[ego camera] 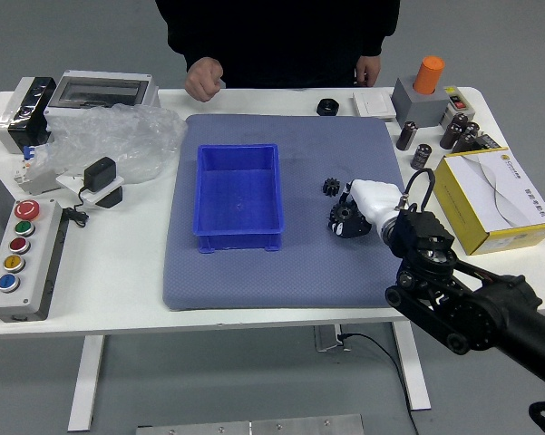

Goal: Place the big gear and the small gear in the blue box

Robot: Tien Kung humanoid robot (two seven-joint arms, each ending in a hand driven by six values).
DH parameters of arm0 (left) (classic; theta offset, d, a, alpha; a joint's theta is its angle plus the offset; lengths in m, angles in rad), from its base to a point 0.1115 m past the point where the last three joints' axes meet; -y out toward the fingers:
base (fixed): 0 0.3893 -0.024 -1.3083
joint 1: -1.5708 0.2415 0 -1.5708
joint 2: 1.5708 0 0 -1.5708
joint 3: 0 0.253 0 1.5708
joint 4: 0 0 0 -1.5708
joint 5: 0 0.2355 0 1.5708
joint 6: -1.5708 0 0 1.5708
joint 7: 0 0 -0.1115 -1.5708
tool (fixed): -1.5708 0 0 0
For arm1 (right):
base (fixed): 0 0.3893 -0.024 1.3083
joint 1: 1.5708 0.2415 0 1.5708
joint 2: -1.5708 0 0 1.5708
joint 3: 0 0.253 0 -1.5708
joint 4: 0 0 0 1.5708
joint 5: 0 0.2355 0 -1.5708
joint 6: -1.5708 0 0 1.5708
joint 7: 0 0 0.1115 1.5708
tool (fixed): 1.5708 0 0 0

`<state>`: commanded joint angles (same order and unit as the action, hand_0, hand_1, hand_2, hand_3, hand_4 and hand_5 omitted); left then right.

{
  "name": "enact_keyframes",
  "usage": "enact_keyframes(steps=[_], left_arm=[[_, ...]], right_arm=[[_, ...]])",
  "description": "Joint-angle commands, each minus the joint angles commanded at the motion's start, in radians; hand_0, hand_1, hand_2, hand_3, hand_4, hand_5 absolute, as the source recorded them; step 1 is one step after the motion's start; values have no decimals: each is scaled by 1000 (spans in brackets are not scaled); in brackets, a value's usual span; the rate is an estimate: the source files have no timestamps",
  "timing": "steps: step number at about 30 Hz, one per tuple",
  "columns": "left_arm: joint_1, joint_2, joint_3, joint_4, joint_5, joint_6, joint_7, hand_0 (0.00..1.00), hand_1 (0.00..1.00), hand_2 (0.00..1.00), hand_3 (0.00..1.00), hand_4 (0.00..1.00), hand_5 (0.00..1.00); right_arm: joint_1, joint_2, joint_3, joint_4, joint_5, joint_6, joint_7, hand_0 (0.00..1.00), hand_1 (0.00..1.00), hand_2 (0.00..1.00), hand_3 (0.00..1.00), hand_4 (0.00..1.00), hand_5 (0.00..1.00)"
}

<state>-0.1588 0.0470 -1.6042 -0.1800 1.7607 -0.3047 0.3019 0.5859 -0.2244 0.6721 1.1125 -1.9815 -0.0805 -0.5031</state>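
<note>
In the head view, the blue box (239,197) stands upright on the gray-blue mat (254,288), a little left of the picture's center; its blue floor shows from wall to wall. The small gear (331,187) lies on the mat right of the box, and the big gear (346,216) is just below it, at the tips of the right hand (374,207). The yellow-and-white carton (495,199) at the right has its top in view, its inside hidden. Crumpled clear plastic (113,143) lies at the upper left.

The right hand partly covers the big gear; whether it is clenched on it or released, I cannot tell. Its arm is cut off at the right edge. The top edge cuts off the person (281,41), whose one hand (203,79) is curled at the table's far edge, the other (367,70) hanging farther right.
</note>
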Motion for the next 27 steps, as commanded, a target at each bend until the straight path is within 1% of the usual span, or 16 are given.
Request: enact_keyframes(steps=[5, 11, 20, 27], left_arm=[[0, 0, 0, 0, -1, 0, 0, 816, 798, 808, 838, 631, 294], [1, 1, -1, 0, 0, 0, 0, 816, 797, 808, 837, 631, 293], [0, 4, -6, 0, 5, -2, 0, 815, 798, 807, 837, 631, 291], [2, 6, -12, 0, 13, -5, 1, 814, 797, 807, 836, 630, 285]], right_arm=[[2, -2, 15, 7, -6, -6, -1, 541, 402, 427, 473, 711, 75], [6, -7, 47, 34, -20, -6, -10, 542, 403, 425, 471, 699, 70], [34, -12, 98, 124, -63, 15, -42, 544, 406, 425, 472, 697, 63], [70, 6, 99, 190, -84, 33, -60, 545, 406, 423, 473, 697, 61]])
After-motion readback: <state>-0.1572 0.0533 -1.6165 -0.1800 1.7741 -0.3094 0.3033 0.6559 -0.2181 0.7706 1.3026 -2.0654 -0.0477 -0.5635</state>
